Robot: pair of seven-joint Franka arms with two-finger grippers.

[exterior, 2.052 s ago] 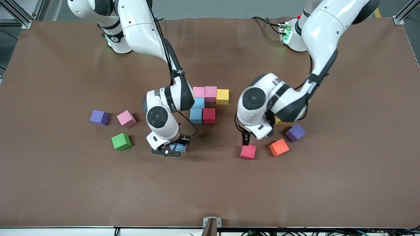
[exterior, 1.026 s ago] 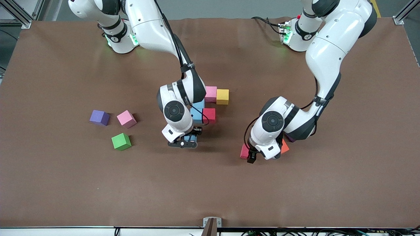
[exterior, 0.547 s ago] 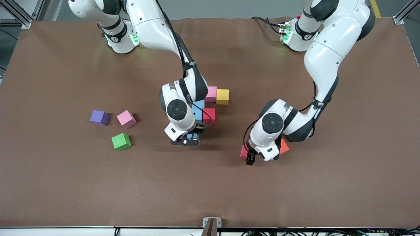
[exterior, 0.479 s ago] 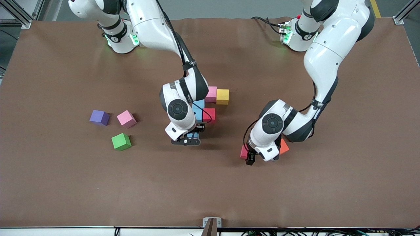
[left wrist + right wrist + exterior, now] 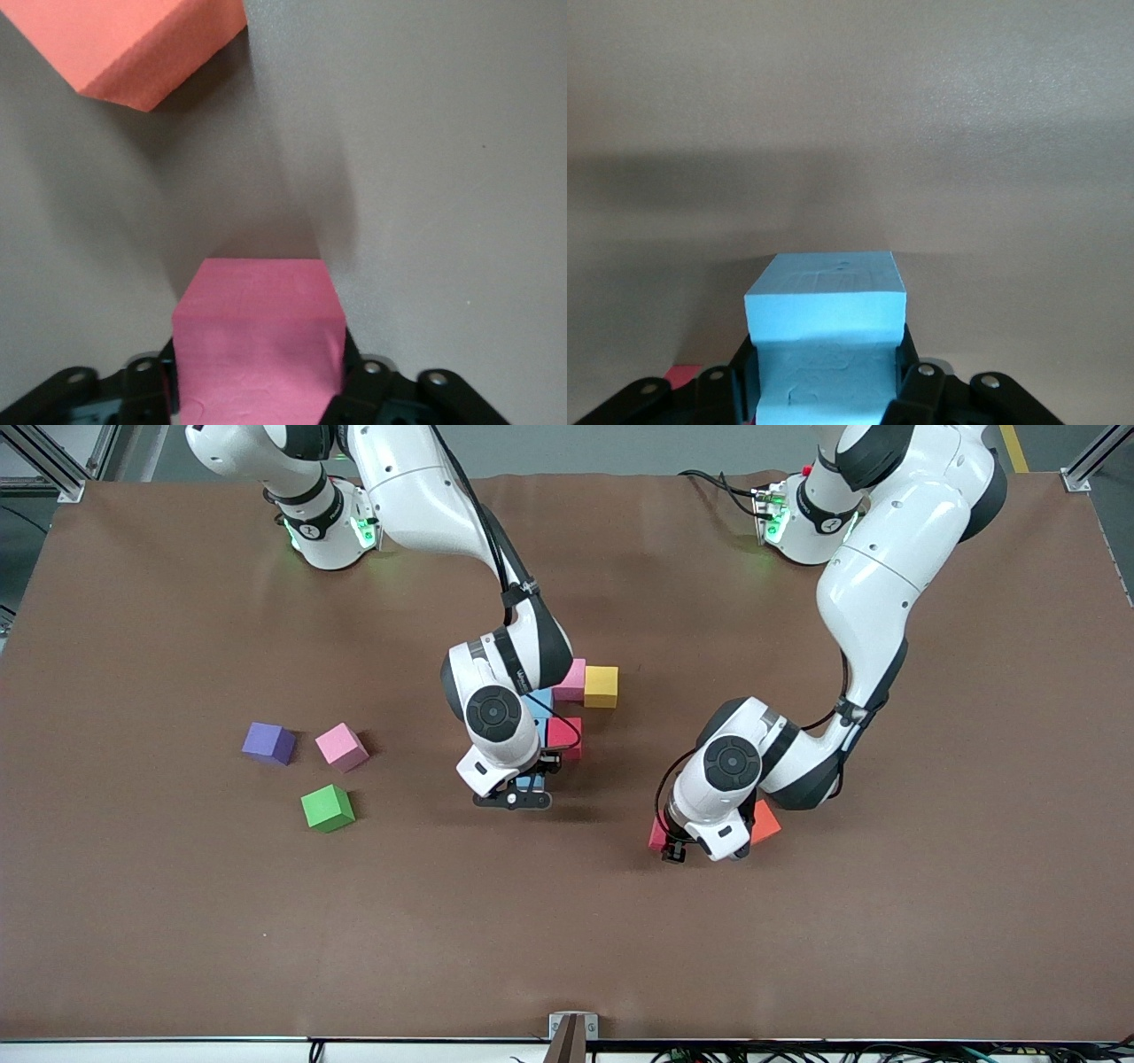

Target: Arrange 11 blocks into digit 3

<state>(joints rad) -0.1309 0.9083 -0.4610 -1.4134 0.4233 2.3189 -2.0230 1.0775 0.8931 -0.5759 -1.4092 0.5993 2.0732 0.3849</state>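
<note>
Right hand (image 5: pixel 530 786) carried light blue block (image 5: pixel 826 341) beside digit; left hand (image 5: pixel 675 849) now closes around pink block (image 5: pixel 258 341) on brown table (image 5: pixel 177 921).

We see a brown surface (image 5: pixel 177 921) bearing loose purple (image 5: pixel 268 743), pink (image 5: pixel 342 747) and green (image 5: pixel 327 808) blocks at center-left of the frame.

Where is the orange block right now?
In the front view the orange block sits on the brown table toward the left arm's end, half hidden under that arm's wrist and right beside the pink-red block in the left claw.
</note>
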